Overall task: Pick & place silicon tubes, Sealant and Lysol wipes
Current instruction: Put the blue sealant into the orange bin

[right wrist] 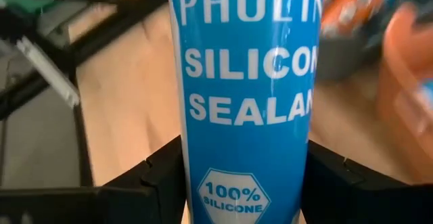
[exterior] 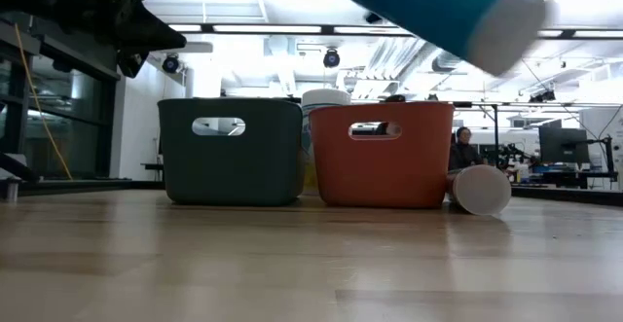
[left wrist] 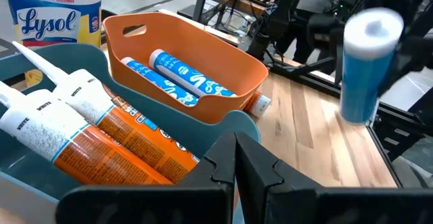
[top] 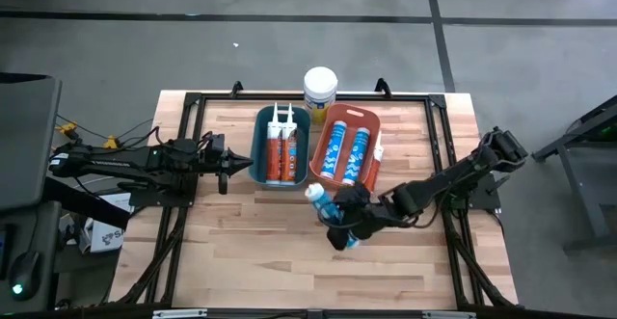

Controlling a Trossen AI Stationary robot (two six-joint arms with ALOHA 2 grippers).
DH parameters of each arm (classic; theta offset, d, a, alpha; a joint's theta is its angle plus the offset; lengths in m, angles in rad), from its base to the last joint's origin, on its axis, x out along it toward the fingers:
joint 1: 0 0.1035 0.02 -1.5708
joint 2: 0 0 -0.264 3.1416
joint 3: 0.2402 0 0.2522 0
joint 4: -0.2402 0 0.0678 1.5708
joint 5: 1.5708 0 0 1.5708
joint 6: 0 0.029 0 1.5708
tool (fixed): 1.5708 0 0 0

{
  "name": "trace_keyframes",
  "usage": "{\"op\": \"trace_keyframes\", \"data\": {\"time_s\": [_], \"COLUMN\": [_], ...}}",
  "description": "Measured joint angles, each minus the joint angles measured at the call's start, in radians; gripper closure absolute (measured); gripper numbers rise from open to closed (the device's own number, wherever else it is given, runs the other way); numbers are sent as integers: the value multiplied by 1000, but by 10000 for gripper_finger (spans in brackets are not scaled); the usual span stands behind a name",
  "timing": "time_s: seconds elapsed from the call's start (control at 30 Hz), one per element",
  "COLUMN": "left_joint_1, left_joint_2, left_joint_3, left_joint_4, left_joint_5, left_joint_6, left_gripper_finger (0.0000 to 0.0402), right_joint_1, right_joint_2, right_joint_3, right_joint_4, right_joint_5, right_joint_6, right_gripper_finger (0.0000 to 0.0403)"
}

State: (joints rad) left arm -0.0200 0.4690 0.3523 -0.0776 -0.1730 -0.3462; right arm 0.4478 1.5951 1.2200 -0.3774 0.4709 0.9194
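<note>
My right gripper point(top: 345, 221) is shut on a blue silicone sealant tube point(top: 331, 215), which hangs above the table in front of the orange bin point(top: 333, 170). The tube also shows at the top of the low view point(exterior: 428, 6). The orange bin holds two blue tubes point(top: 347, 150). The teal bin point(top: 258, 160) holds two orange tubes point(top: 281, 150). My left gripper point(top: 241, 165) is shut and empty beside the teal bin's left wall. The Lysol wipes canister point(top: 320, 90) stands upright behind the two bins. My right gripper pinches the blue tube's round body point(right wrist: 247, 149) between its two fingers point(right wrist: 152, 180), one on each side. The fingers come from the table's right and lie across the tube. The tube is lifted clear of the table and tilted, its white end point(top: 314, 194) toward the bins.
A white-ended tube point(exterior: 480, 189) lies on its side on the table against the orange bin's right wall; it also shows in the high view point(top: 378, 148). A black frame point(top: 193, 102) runs round the table. Bare wood lies in front of the bins.
</note>
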Motion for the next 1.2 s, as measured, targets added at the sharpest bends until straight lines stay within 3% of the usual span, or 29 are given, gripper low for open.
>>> {"op": "trace_keyframes", "data": {"time_s": [0.4, 0.57, 0.8, 1.2], "left_joint_1": [0, 0, 0, 0], "left_joint_2": [0, 0, 0, 0], "left_joint_3": [0, 0, 0, 0], "left_joint_4": [0, 0, 0, 0], "left_joint_5": [0, 0, 0, 0], "left_joint_6": [0, 0, 0, 0], "left_gripper_finger": [401, 401, 401, 401], "right_joint_1": [-93, -136, -252, -546], "right_joint_2": [0, -48, -115, -152], "right_joint_3": [29, 27, 27, 27], "right_joint_4": [-19, -10, -28, -188], "right_joint_5": [304, 365, 334, 114], "right_joint_6": [18, -1, -2, 110], "right_gripper_finger": [195, 195, 195, 195]}}
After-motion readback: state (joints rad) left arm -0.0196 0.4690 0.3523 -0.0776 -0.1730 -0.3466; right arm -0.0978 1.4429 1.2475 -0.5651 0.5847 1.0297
